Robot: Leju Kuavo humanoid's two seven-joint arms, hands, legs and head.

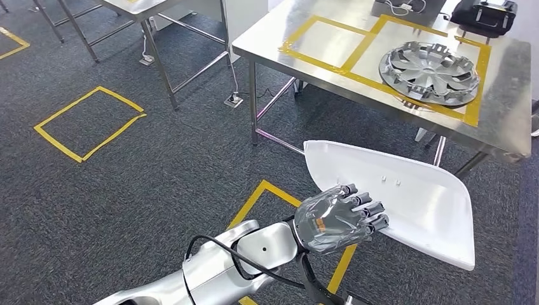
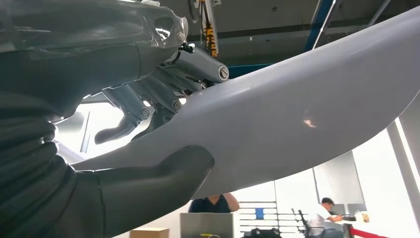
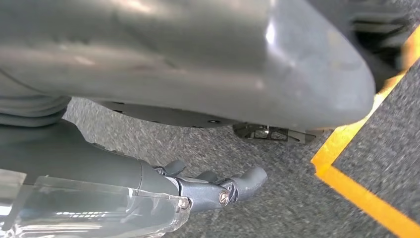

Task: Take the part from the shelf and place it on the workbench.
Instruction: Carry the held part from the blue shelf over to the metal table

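The left hand [image 1: 337, 219] grips the white part [image 1: 407, 197] at its near edge, fingers [image 1: 365, 206] lying over the top face. The left wrist view adds the thumb [image 2: 163, 171] pressed under it. Beyond the fingertips stands the steel workbench [image 1: 508, 121], bearing a silver wheel cover [image 1: 429, 71]. The right hand [image 3: 213, 191] hangs over carpet, fingers open and holding nothing.

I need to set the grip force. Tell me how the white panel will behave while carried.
The white panel keeps its shape though the left robot hand grips only one end, so it is probably stiff and fairly light. Its smooth, glossy surface may be slippery. Long and overhanging, it will likely tend to twist or dip at the far end.
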